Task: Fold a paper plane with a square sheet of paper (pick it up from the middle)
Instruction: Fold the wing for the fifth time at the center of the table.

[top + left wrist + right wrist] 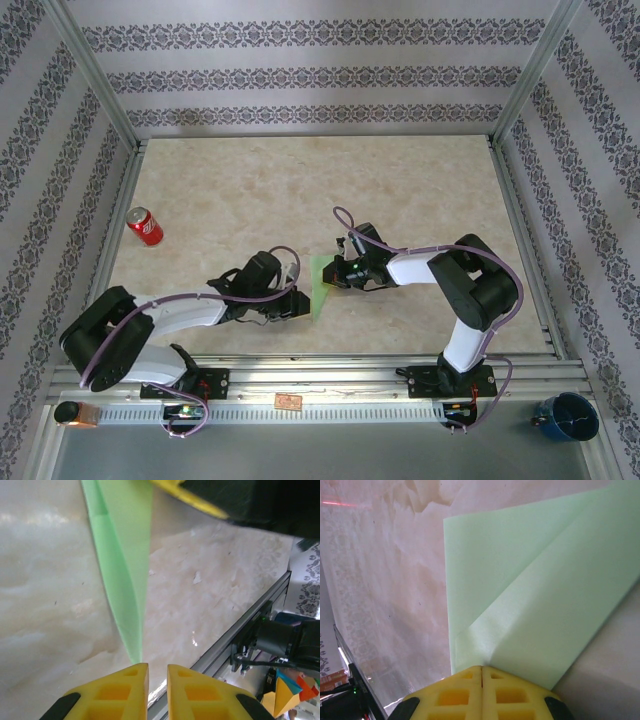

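Paper (322,287) sits between the two pincers in the top view, just right of the left pincer (303,303) and just left of the right pincer (338,272). A can (145,226) lies well left of both.

Left wrist: the left pincer (158,672) stands slightly parted and holds nothing. The paper (125,555) tapers to a tip just ahead of it, above the bench (50,605).

Right wrist: the right pincer (481,672) is clamped on the paper (530,595), whose folded layers spread ahead of it.
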